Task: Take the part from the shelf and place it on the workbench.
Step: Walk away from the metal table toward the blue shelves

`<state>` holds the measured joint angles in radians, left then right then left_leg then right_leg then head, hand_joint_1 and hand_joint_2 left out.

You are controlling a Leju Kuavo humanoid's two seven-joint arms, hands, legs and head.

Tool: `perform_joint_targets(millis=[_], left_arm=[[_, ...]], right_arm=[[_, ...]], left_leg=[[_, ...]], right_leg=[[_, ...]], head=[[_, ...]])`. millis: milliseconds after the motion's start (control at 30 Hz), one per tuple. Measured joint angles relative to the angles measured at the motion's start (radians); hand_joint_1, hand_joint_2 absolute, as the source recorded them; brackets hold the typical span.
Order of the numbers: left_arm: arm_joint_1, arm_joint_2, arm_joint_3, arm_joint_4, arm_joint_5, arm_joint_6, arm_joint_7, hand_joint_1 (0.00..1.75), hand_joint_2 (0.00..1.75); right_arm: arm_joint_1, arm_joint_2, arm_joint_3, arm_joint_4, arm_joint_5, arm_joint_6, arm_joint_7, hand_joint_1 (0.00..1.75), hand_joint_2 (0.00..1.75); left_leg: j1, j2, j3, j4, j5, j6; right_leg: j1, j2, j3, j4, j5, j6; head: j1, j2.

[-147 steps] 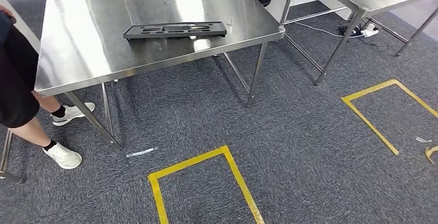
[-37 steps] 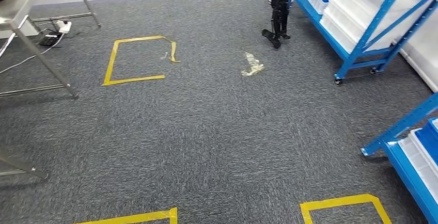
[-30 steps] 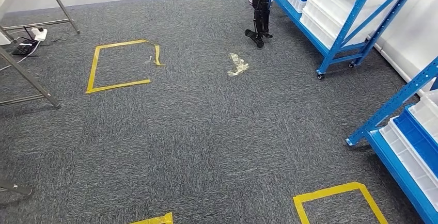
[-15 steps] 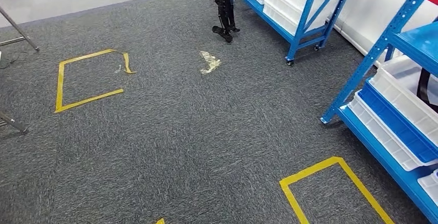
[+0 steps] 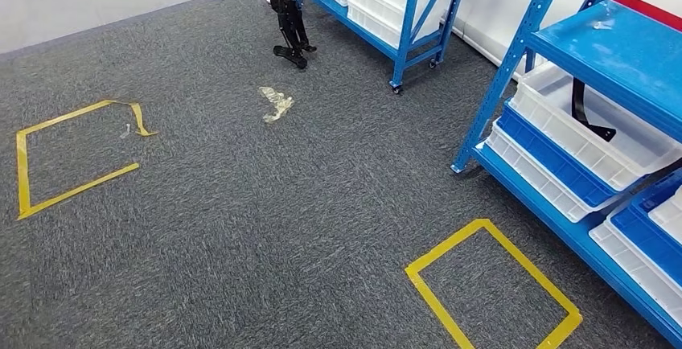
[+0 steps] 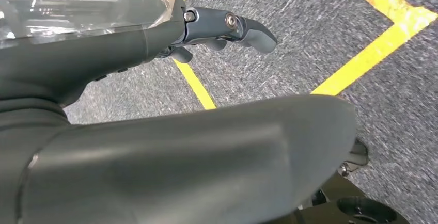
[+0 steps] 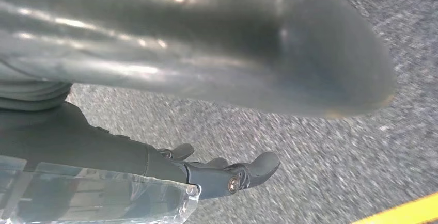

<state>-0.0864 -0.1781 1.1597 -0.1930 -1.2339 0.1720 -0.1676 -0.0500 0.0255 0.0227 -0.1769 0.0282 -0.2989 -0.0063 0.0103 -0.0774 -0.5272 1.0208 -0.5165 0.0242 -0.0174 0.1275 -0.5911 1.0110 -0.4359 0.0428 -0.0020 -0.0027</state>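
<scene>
Open grey carpet is stretching out ahead, with the blue shelf (image 5: 563,51) running along the right edge.

A yellow tape square (image 5: 492,289) is sitting on the floor just in front of that shelf, another tape square (image 5: 72,156) is lying well off to the left, and a crumpled scrap (image 5: 276,102) is lying between them farther back. The left robot hand (image 6: 227,28) is hanging over the carpet, fingers apart and holding nothing; the right robot hand (image 7: 227,175) is hanging likewise, empty. In the shelf's white bin (image 5: 599,128) the black part (image 5: 583,108) is lying, a blue bin and a white one stacked beneath.
</scene>
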Motion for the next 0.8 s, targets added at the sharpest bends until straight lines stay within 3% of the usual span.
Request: perform_joint_targets(millis=[33,100,167,233,267,300,367,433,467,533,600,667,733,767,800], left_arm=[[-0.001,0.0,0.0,0.0,0.001,0.001,0.0,0.0,0.0],[-0.001,0.0,0.0,0.0,0.001,0.003,-0.004,0.0,0.0],[0.0,0.0,0.0,0.0,0.0,0.007,-0.009,0.0,0.0],[0.001,0.001,0.0,0.0,-0.001,0.011,-0.012,0.0,0.0],[0.001,0.001,0.0,0.0,-0.001,0.012,-0.013,0.0,0.0],[0.0,0.001,0.0,0.0,-0.001,0.012,-0.014,0.0,0.0],[0.0,0.001,0.0,0.0,-0.002,0.012,-0.015,0.0,0.0],[-0.001,0.002,0.0,0.0,-0.002,0.01,-0.014,0.0,0.0],[-0.001,0.003,0.0,0.0,-0.002,0.01,-0.013,0.0,0.0],[-0.004,0.003,0.0,0.0,-0.002,0.009,-0.012,0.0,0.0],[-0.006,0.002,0.0,0.0,-0.002,0.009,-0.012,0.0,0.0],[-0.005,0.002,0.0,0.0,-0.002,0.008,-0.012,0.0,0.0],[-0.002,0.002,0.0,0.0,-0.002,0.008,-0.011,0.0,0.0],[-0.002,0.002,0.0,0.0,-0.002,0.009,-0.011,0.0,0.0],[-0.001,0.002,0.0,0.0,-0.002,0.009,-0.009,0.0,0.0]], right_arm=[[0.002,0.0,0.0,0.0,0.0,0.001,0.0,0.0,0.0],[0.003,-0.002,0.0,0.0,0.0,0.003,0.001,0.0,0.0],[-0.001,-0.002,0.0,0.0,-0.001,0.005,0.002,0.0,0.0],[-0.003,-0.003,0.0,0.0,-0.003,0.006,0.002,0.0,0.0],[-0.002,-0.003,0.0,0.0,-0.004,0.006,0.002,0.0,0.0],[0.0,-0.004,0.0,0.0,-0.005,0.006,0.002,0.0,0.0],[0.0,-0.005,0.0,0.0,-0.006,0.006,0.002,0.0,0.0],[-0.004,-0.005,0.0,0.0,-0.006,0.006,0.0,0.0,0.0],[-0.005,-0.005,0.0,0.0,-0.006,0.006,-0.001,0.0,0.0],[-0.004,-0.005,0.0,0.0,-0.006,0.006,-0.002,0.0,0.0],[-0.002,-0.006,0.0,0.0,-0.006,0.006,-0.002,0.0,0.0],[-0.004,-0.007,0.0,0.0,-0.006,0.006,-0.003,0.0,0.0],[-0.005,-0.007,0.0,0.0,-0.006,0.006,-0.003,0.0,0.0],[-0.004,-0.006,0.0,0.0,-0.006,0.006,-0.003,0.0,0.0],[-0.003,-0.006,0.0,0.0,-0.006,0.006,-0.003,0.0,0.0]], left_leg=[[-0.002,0.013,0.002,-0.004,0.004,0.007],[-0.002,0.04,0.007,-0.013,0.014,0.023],[-0.005,0.072,0.006,-0.017,0.017,0.032],[-0.008,0.106,0.003,-0.016,0.017,0.034],[-0.008,0.12,0.002,-0.016,0.017,0.033],[-0.008,0.132,0.003,-0.016,0.016,0.032],[-0.008,0.154,0.005,-0.015,0.012,0.026],[-0.014,0.173,0.009,-0.012,0.006,0.015],[-0.016,0.181,0.012,-0.013,0.003,0.01],[-0.014,0.194,0.018,-0.014,0.0,0.0],[-0.008,0.161,0.011,0.012,-0.024,-0.012],[-0.003,0.103,-0.037,0.121,-0.089,-0.018],[-0.002,0.081,-0.101,0.251,-0.143,-0.019],[-0.001,0.079,-0.117,0.277,-0.141,-0.018],[-0.001,0.077,-0.115,0.263,-0.12,-0.016]], right_leg=[[-0.002,-0.001,-0.006,0.002,0.002,0.006],[0.0,-0.045,-0.032,0.04,-0.018,0.007],[0.002,-0.101,-0.088,0.157,-0.074,-0.001],[0.001,-0.114,-0.139,0.275,-0.118,0.0],[0.0,-0.117,-0.14,0.287,-0.119,0.006],[-0.001,-0.121,-0.12,0.258,-0.106,0.014],[-0.004,-0.157,-0.04,0.12,-0.063,0.028],[0.001,-0.192,0.019,0.019,-0.036,0.025],[0.004,-0.196,0.027,0.004,-0.033,0.018],[0.004,-0.174,0.024,0.004,-0.03,0.004],[-0.003,-0.154,0.023,0.001,-0.026,-0.01],[-0.006,-0.133,0.023,0.0,-0.022,-0.023],[-0.001,-0.107,0.021,0.001,-0.02,-0.03],[0.0,-0.094,0.02,0.001,-0.02,-0.03],[0.001,-0.08,0.021,0.001,-0.019,-0.031]], head=[[0.0,0.0],[0.003,0.0],[0.008,0.0],[0.01,0.0],[0.011,0.0],[0.011,0.0],[0.011,0.0],[0.009,0.0],[0.007,0.0],[0.004,0.0],[0.001,0.0],[-0.003,0.0],[-0.004,0.0],[-0.004,0.0],[-0.004,0.0]])
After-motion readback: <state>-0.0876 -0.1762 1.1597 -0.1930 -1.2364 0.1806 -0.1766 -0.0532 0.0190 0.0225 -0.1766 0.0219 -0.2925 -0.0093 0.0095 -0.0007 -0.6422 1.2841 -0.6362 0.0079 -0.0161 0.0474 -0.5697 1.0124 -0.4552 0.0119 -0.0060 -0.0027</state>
